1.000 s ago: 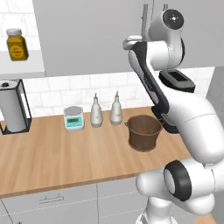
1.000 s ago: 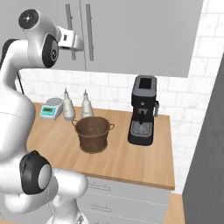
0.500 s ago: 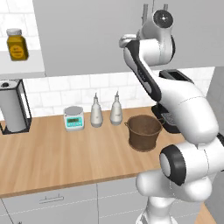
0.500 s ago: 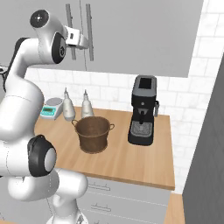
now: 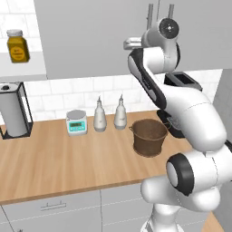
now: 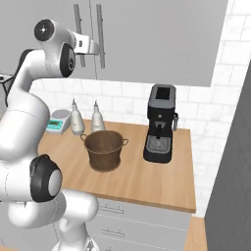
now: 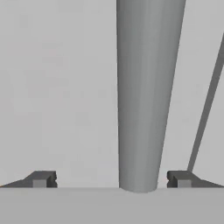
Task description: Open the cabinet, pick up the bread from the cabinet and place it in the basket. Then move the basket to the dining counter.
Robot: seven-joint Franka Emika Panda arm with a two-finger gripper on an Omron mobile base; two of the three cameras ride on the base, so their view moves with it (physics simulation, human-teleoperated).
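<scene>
The basket [image 5: 149, 136] stands on the worktop [image 5: 59, 158] beside two bottles [image 5: 110, 115].

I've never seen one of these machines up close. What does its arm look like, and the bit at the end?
A chunky, glossy white arm of rounded segments, with dark grey bands and round grey caps at the joints. No loose cables show. The tool ends in two small, dark, blocky fingers.

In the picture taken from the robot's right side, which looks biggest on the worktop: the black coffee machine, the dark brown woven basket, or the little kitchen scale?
1. Black coffee machine, the tallest.
2. Dark brown woven basket, wider but lower.
3. Small white kitchen scale, clearly smallest; it stands farther back and is partly hidden by the arm, so it looks smaller still.
</scene>
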